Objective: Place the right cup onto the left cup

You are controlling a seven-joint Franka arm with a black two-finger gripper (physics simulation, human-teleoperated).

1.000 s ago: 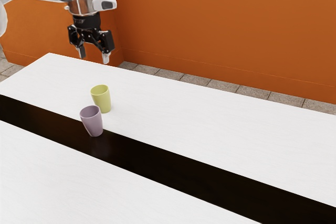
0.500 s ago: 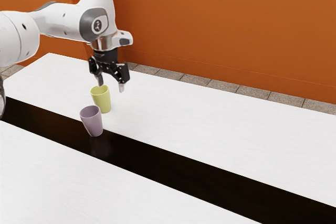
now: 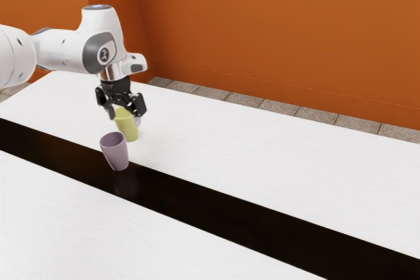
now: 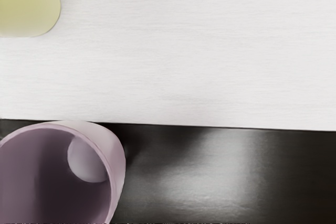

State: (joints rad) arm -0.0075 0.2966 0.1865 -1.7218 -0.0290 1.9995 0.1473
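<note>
- Pincer (image 3: 125, 119): located left of centre in the exterior view, pointing down, its two fingers standing wide apart. Nothing is gripped between them.
- Yellow-green cup (image 3: 129, 130): upright on the white part of the desk (image 3: 262, 155), left of centre in the exterior view. The pincer overlaps its upper portion there; contact cannot be confirmed. In the wrist view the cup is cut off at the upper left corner of the frame.
- Purple cup (image 3: 117, 154): upright, mouth up, its base on the dark band (image 3: 197, 201) of the desk, just below the yellow-green cup in the exterior frame. In the wrist view it occupies the lower left, its interior exposed and hollow.
- Cups, relation: near one another but apart, with white surface visible between them in the wrist view. Neither is stacked.
- Arm (image 3: 62, 49): white, entering from the exterior view's left edge.
- Surroundings: orange wall (image 3: 275, 31) across the upper frame; grey-brown floor tiles (image 3: 246, 100) along its foot.
</note>
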